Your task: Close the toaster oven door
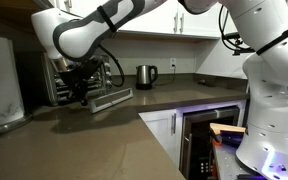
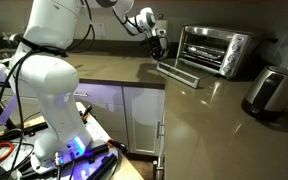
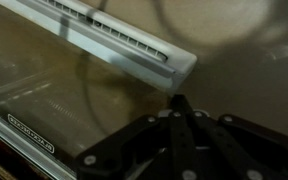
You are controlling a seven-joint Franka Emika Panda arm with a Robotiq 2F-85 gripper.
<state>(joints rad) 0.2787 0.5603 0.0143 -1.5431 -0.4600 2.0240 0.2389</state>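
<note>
The toaster oven (image 2: 216, 50) stands at the back of the counter; it also shows in an exterior view (image 1: 64, 75). Its door (image 2: 179, 72) hangs open and lies about flat over the counter, also seen in an exterior view (image 1: 111, 98). In the wrist view the door's glass panel (image 3: 54, 100) and its long silver bar handle (image 3: 124, 42) fill the left and top. My gripper (image 3: 179, 102) is shut and empty, its tips just beyond the handle's end. In both exterior views the gripper (image 2: 156, 48) (image 1: 81, 92) hovers low at the door's outer corner.
A small steel kettle (image 1: 146, 76) stands behind the door near the wall. A glass-door fridge (image 1: 209, 140) is under the counter. The robot base (image 2: 55, 149) stands on a raised platform beside the cabinets.
</note>
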